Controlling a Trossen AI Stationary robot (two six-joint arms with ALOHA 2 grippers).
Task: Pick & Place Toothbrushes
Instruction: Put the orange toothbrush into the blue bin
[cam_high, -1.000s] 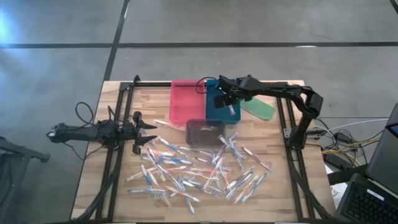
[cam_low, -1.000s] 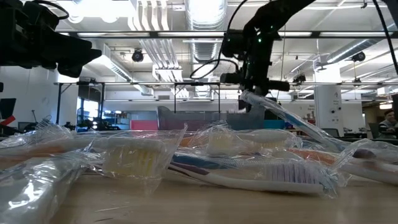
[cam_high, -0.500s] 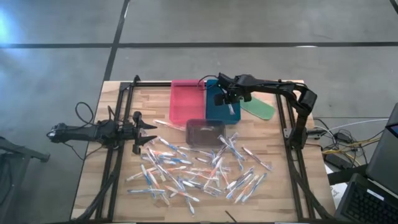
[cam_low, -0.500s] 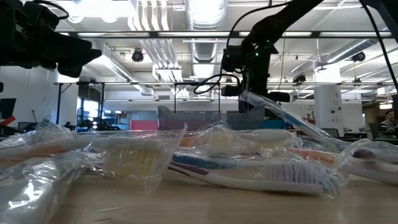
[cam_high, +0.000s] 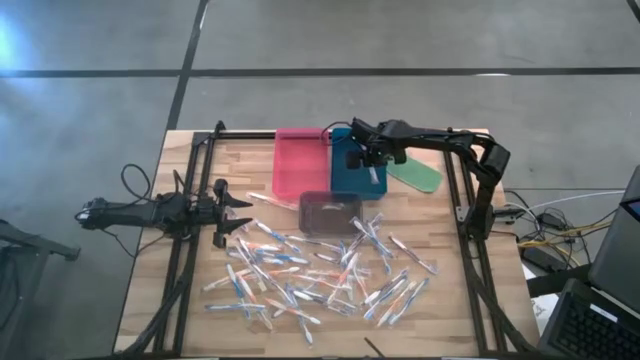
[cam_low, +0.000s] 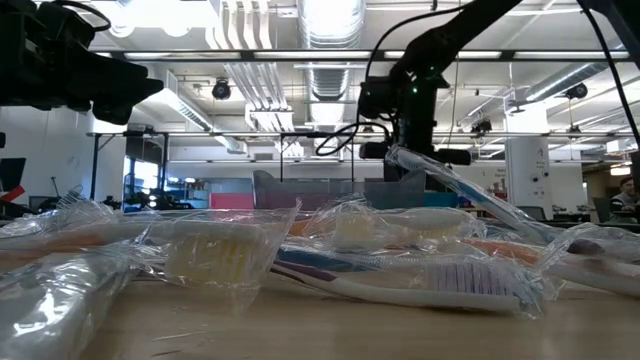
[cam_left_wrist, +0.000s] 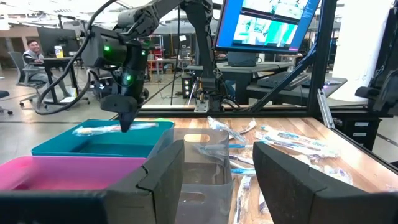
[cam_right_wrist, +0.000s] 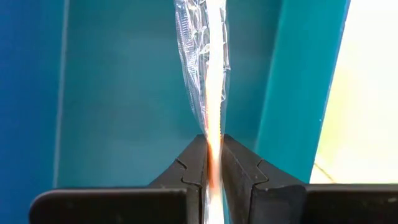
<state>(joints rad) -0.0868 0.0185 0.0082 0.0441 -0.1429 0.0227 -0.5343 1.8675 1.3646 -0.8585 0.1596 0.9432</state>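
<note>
Currently one wrapped toothbrush (cam_right_wrist: 208, 81) is pinched between the closed fingers (cam_right_wrist: 239, 171) of the right gripper (cam_high: 368, 167) and is held over the teal tray (cam_high: 345, 178), its clear wrapper hanging down inside the tray's walls. In the right wrist view only the wrapper and an orange streak of the brush can be made out; its head is not distinguishable, and its lower end is cut off behind the fingers. The remaining toothbrushes (cam_high: 320, 270) are scattered in a loose heap on the wooden table (cam_high: 150, 290), on the side of the teal tray nearer the camera in the low view, where they fill the foreground and block most of the trays from sight.

A pink tray (cam_high: 295, 165) is set touching the teal tray on its left side, and a dark translucent tray (cam_high: 330, 212) is placed just in front of both, between them and the heap. A flat green piece (cam_high: 418, 175) lies just beside the teal tray on its right side, partly covered by the right arm. The contents of the teal tray are partly hidden in the high view by the gripper.

The left gripper (cam_high: 235, 212) rests well apart from the teal tray, near the table's left edge, with its fingers (cam_left_wrist: 292, 180) spread apart and nothing between them. Bare wood is left between it and the pink tray.
</note>
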